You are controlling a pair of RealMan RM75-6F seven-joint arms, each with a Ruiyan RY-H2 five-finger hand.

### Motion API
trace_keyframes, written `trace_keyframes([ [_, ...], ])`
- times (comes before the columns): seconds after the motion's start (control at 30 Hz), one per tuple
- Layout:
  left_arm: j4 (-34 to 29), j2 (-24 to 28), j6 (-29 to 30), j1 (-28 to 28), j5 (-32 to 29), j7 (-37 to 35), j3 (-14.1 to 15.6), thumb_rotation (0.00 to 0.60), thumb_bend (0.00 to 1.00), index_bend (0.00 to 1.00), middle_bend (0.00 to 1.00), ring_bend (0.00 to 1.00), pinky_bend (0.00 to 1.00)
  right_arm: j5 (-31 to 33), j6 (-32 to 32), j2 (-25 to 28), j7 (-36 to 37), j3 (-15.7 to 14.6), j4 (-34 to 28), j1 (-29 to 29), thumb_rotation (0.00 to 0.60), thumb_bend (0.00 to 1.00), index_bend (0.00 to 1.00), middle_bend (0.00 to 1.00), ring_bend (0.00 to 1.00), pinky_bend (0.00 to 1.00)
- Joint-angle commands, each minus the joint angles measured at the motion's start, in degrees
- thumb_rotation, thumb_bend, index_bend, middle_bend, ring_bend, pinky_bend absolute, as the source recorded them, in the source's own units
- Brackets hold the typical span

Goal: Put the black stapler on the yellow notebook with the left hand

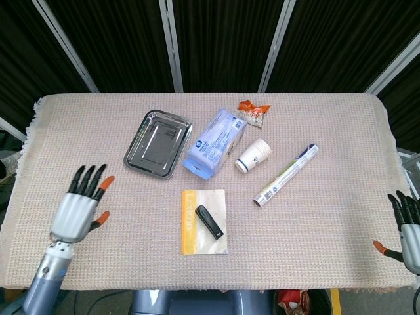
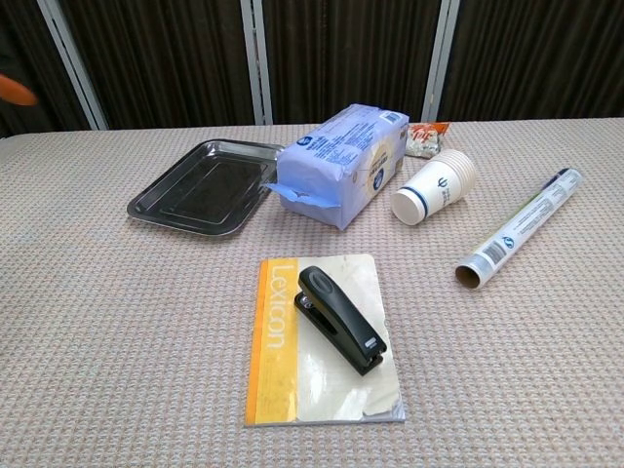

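The notebook (image 2: 322, 341) carries the word "Lexicon" in pale letters along its yellow spine strip, running lengthwise. The blue packet (image 2: 341, 161), the cup (image 2: 434, 188), the tube (image 2: 517, 232) and the stapler (image 2: 341, 319) bear printing or labels too small to read.

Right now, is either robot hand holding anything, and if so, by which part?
Nothing is held. The left robot hand is open at the table's edge, and the right robot hand holds nothing. The stapler lies untouched on the notebook.
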Motion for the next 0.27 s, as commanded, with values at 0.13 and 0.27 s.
trace_keyframes([
  [0.13,1.0,2.4,7.9,7.5,6.0,-4.7,1.8,0.600,0.19,0.15,0.00,0.00,0.00,-2.8,1.2,-0.4,-2.1,-1.1,-1.5,0.2,0.600,0.05,0.00,0.00,0.00,0.00],
  [0.27,1.6,3.3,7.4,8.1,5.8,-6.7,0.8,0.600,0.19,0.15,0.00,0.00,0.00,-3.6,1.9,-0.6,-3.2,-1.5,-2.3,-0.1,0.600,0.05,0.00,0.00,0.00,0.00],
])
